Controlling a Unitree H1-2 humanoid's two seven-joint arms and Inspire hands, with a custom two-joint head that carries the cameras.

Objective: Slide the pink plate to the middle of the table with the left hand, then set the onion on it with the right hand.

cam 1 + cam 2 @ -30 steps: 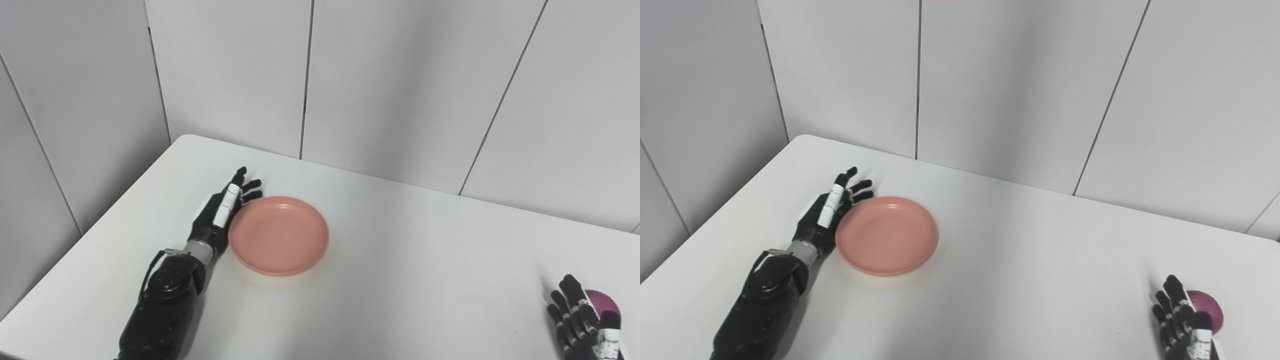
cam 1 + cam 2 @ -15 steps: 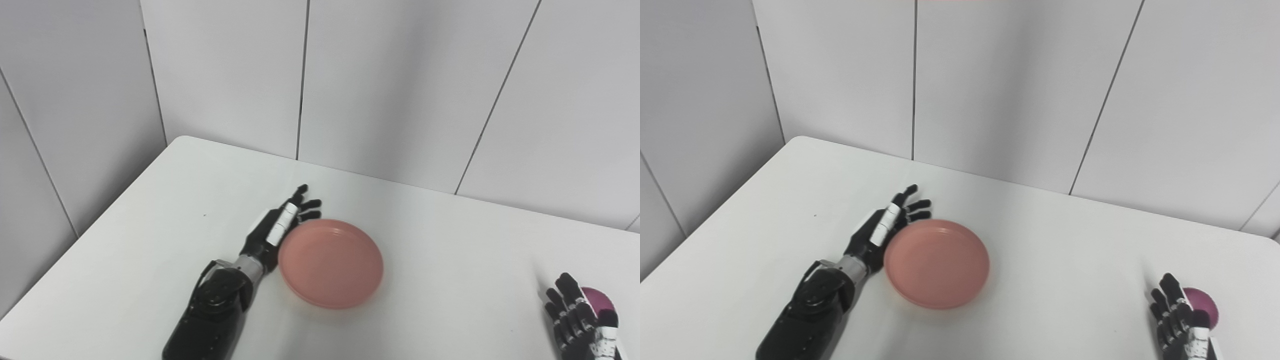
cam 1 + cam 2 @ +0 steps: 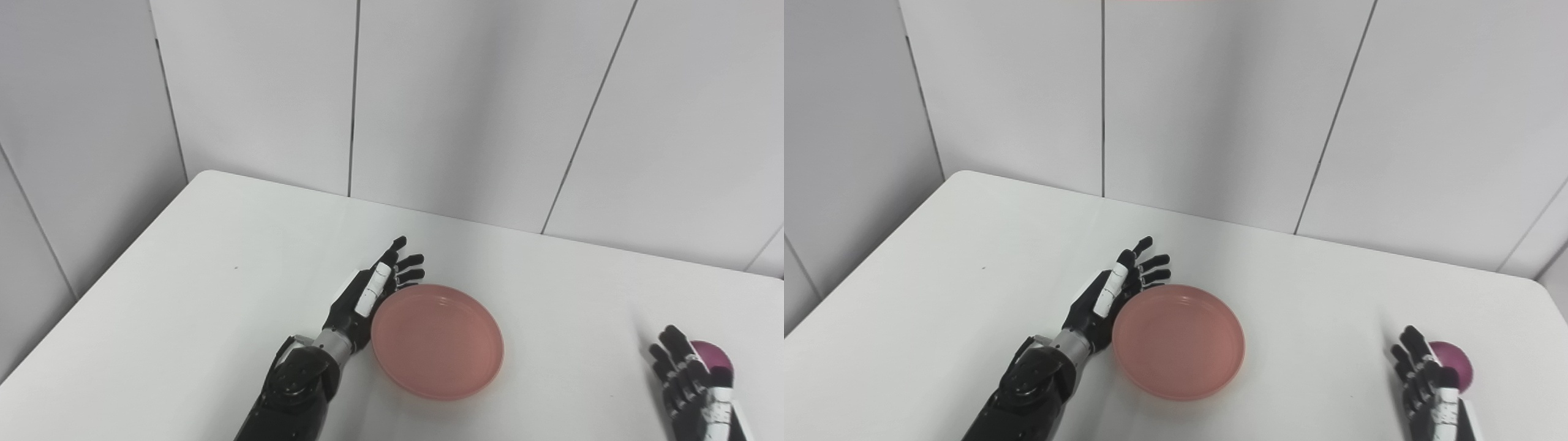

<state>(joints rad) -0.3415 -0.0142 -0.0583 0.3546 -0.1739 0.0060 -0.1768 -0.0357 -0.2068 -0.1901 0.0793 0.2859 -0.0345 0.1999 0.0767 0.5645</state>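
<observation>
Pink plate (image 3: pixel 437 342) sits near the bench's (image 3: pixel 184 294) middle with the left robot hand (image 3: pixel 373 291) flat, fingers spread, against its left rim; pushing further could overshoot, while the right robot hand (image 3: pixel 695 383), unclenched beside the onion (image 3: pixel 713 356), may roll it off the right edge.

Left hand (image 3: pixel 372 293): black fingers showing one white segment, silver wrist collar, glossy black forearm trailing a thin looped cable. Right hand (image 3: pixel 1432 387): black fingers bearing a speckled white patch.
</observation>
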